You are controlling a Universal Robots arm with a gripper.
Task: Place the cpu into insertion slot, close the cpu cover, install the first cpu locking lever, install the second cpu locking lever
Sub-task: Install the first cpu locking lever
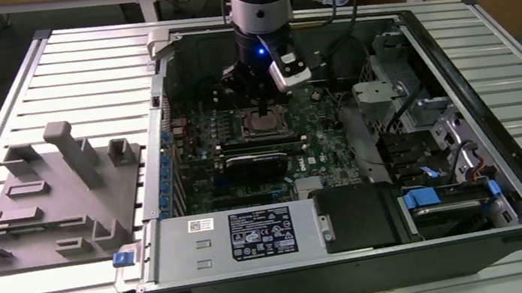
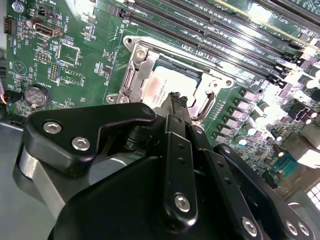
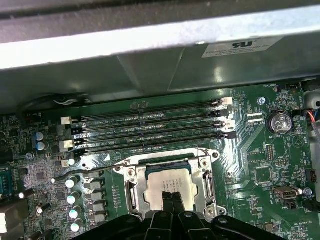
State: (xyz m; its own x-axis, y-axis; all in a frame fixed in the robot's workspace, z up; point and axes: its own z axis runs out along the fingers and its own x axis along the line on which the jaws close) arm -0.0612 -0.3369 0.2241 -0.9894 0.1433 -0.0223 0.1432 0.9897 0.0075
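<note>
end effector (image 3: pixel 172 196) fingertips together, over the cpu (image 3: pixel 159 181) | cpu seated in insertion slot (image 3: pixel 165 162), cpu cover (image 3: pixel 131 186) flat around it, in both wrist views | exterior view: computer case (image 1: pixel 463 67) on slatted desk (image 1: pixel 90 70), grey rack (image 1: pixel 55 196) beside

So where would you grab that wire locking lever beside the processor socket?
Probably by the locking lever at its curved end, from above: that hook bows out from the insertion slot frame, leaving room either side.
</note>
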